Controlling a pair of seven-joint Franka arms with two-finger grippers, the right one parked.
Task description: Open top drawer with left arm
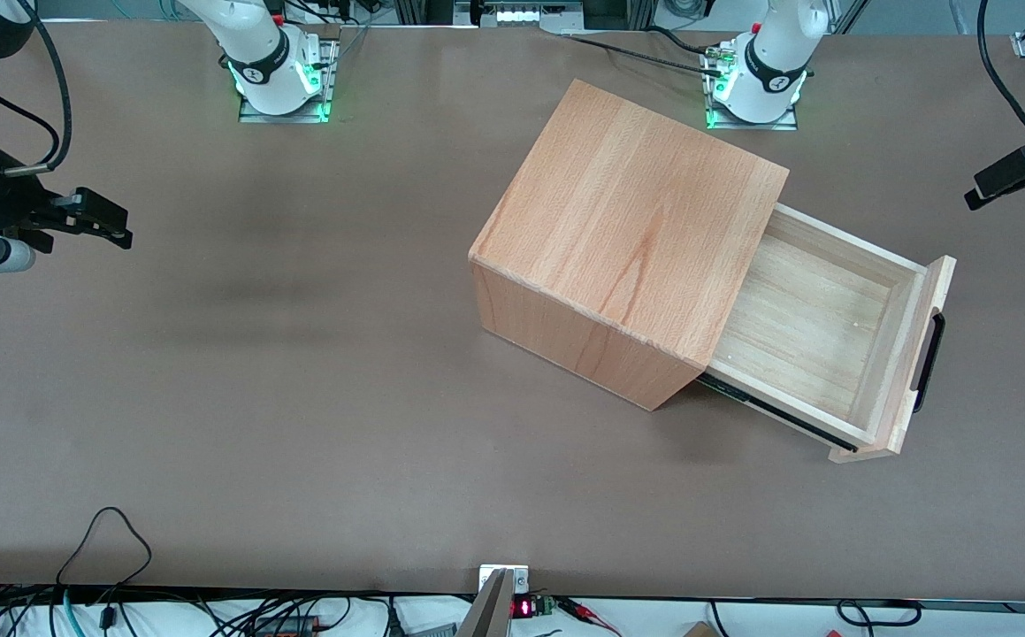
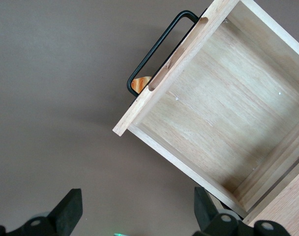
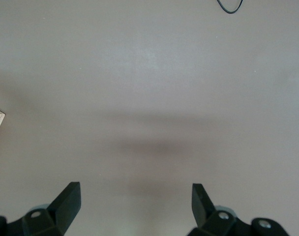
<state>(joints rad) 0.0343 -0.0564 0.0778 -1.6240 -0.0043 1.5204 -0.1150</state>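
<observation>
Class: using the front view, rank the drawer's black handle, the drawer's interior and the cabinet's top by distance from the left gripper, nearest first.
From the left gripper, fingers open:
1. Black handle, on the drawer's front panel.
2. Drawer interior, pulled out.
3. Cabinet top, toward the parked arm.

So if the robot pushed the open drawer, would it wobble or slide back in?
The top drawer would probably slide straight back, since it sits on a dark runner. It looks stiff, being wooden planks, and likely light, as nothing lies inside. The gripper hangs open above, apart from the handle.
</observation>
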